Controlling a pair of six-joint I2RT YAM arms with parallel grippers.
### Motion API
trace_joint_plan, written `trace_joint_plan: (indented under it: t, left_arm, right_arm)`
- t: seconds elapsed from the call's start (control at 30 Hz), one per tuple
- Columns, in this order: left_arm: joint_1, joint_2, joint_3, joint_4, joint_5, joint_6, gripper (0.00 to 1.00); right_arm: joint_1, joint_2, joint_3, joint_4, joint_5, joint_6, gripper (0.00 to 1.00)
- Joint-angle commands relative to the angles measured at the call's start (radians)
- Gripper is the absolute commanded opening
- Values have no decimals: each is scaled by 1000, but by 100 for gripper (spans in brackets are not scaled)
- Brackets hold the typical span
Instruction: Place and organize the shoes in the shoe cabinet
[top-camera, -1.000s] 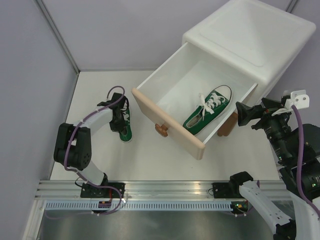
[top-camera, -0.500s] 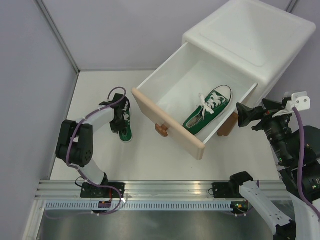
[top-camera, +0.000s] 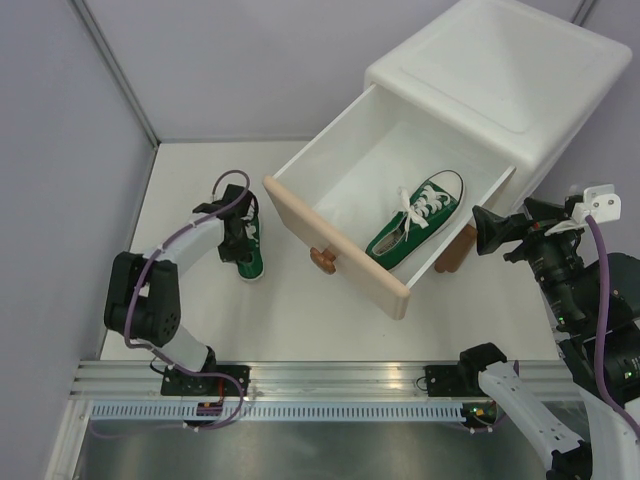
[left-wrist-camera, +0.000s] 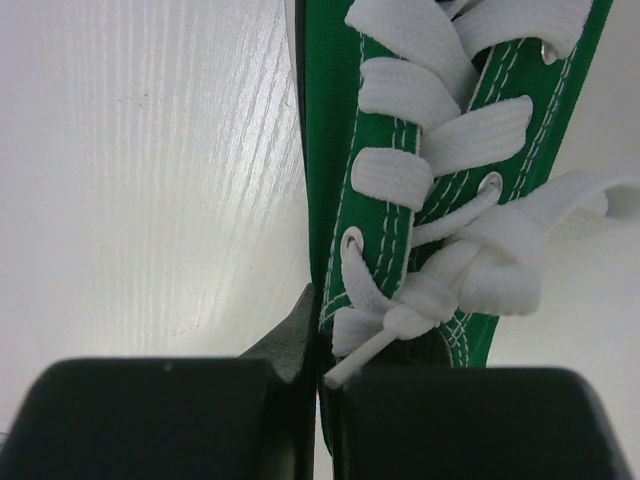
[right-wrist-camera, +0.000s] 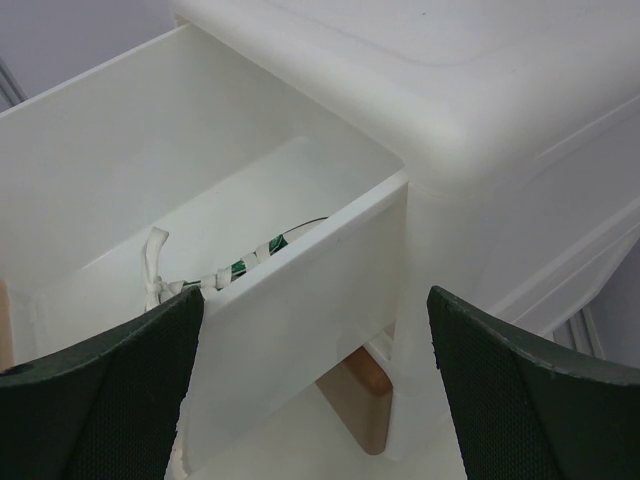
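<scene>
Gripping the green shoe's (left-wrist-camera: 440, 150) side is the left hand (left-wrist-camera: 316, 338).

I am observing the shoe cabinet (top-camera: 500, 80) standing at the far right, white and rounded, on short brown feet (top-camera: 452, 250). Its upper drawer (top-camera: 335, 240), beige-fronted with a brown knob (top-camera: 323, 259), is hanging pulled well out toward the near left. One green sneaker (top-camera: 415, 222) is lying upright inside it, white toe cap pointing toward the cabinet body, laces loose. The second green sneaker (top-camera: 252, 263) is sitting outside, left of the drawer front, its side wall pinched in the left gripper (left-wrist-camera: 318, 335).
</scene>
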Motion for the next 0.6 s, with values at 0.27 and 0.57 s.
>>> trace_joint_plan:
  t: [0.27,0.57]
  left_arm:
    - [-2,-249,98,10,-52,-69,2]
    - [-2,-341,412,-45,-91,-121,2]
  right_arm:
    - [3,-5,6,-18,-2,7,96]
    - [3,-9,31,-28,1,5,96]
